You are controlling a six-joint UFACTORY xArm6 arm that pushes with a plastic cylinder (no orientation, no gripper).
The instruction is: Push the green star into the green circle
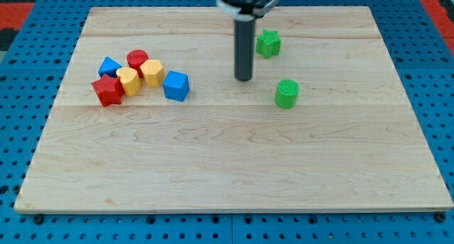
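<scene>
the green star (268, 43) is sitting at 11 o'clock of the green circle (286, 93), apart from it. my tip (244, 79) is resting at the star's 7 o'clock; no gripper exists. light, stiff, likely spinning off-centre: press its 11 o'clock face.

Lab bench: blue pegboard (21, 31), wooden board (227, 166).
</scene>
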